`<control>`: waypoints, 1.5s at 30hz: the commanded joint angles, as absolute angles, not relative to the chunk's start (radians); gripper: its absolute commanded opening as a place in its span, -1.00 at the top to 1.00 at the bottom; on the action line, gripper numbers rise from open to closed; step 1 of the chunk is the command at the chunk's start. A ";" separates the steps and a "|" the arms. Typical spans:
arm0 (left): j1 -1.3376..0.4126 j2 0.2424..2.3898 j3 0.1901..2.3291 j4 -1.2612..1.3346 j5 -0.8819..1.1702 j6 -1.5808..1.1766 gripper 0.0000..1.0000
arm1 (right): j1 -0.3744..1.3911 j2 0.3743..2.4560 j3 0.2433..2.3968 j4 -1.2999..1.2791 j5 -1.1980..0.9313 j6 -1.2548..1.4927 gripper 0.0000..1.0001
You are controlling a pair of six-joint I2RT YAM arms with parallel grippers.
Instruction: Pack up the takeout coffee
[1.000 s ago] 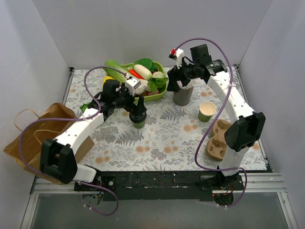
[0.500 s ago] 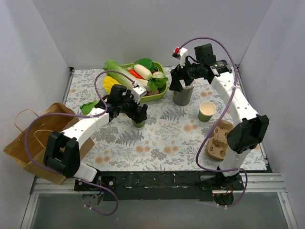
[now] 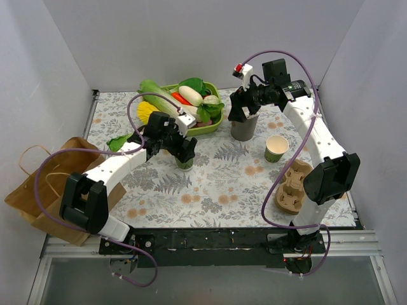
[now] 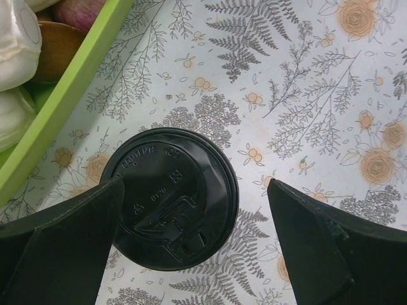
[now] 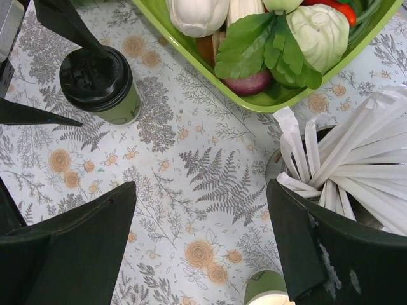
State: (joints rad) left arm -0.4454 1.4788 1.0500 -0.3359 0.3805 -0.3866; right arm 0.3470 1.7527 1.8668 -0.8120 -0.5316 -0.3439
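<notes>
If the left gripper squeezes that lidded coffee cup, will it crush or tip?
The cup looks like paper, so a hard squeeze may dent it. Its lid likely stiffens the rim. Short and broad, it probably won't tip easily.

I'm seeing the left gripper spread wide over the takeout coffee, black lid up; left finger overlaps its rim, right finger stands clear; green tray upper left; fern-print cloth beneath.
</notes>
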 commanded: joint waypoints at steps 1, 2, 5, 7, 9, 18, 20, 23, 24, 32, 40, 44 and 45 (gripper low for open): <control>-0.448 1.401 1.051 -0.399 0.434 -0.433 -0.94 | 0.342 1.724 1.873 -0.793 -0.560 -0.351 -0.82; -0.448 1.379 1.043 -0.391 0.440 -0.440 -0.96 | 0.342 1.726 1.875 -0.793 -0.558 -0.351 -0.82; -0.448 1.291 0.987 -0.344 0.462 -0.425 -0.96 | 0.341 1.726 1.870 -0.795 -0.561 -0.351 -0.82; -0.449 1.250 0.948 -0.336 0.497 -0.342 -0.96 | 0.341 1.723 1.864 -0.795 -0.560 -0.350 -0.82; -0.449 1.230 0.940 -0.339 0.547 -0.258 -0.96 | 0.341 1.720 1.861 -0.792 -0.560 -0.347 -0.82; -0.572 1.503 1.209 -0.774 0.631 0.187 -0.93 | 0.330 1.720 1.901 -0.778 -0.485 -0.330 -0.83; -0.600 1.563 1.232 -0.817 0.575 0.282 -0.88 | 0.298 1.709 1.914 -0.766 -0.437 -0.308 -0.83; -0.644 1.612 1.229 -0.827 0.462 0.391 -0.86 | 0.235 1.697 1.927 -0.758 -0.359 -0.278 -0.83; -0.669 1.624 1.232 -0.831 0.440 0.414 -0.85 | 0.220 1.695 1.925 -0.758 -0.357 -0.273 -0.83; -0.715 1.759 1.272 -0.810 0.292 0.503 -0.72 | 0.149 1.664 1.870 -0.759 -0.402 -0.256 -0.82; -0.713 1.763 1.217 -0.776 0.143 0.566 -0.65 | 0.143 1.660 1.856 -0.755 -0.410 -0.259 -0.82; -0.709 1.743 1.192 -0.781 0.097 0.609 -0.59 | 0.141 1.672 1.859 -0.753 -0.420 -0.253 -0.82; -0.704 1.740 1.184 -0.778 0.086 0.620 -0.59 | 0.141 1.674 1.861 -0.753 -0.422 -0.252 -0.81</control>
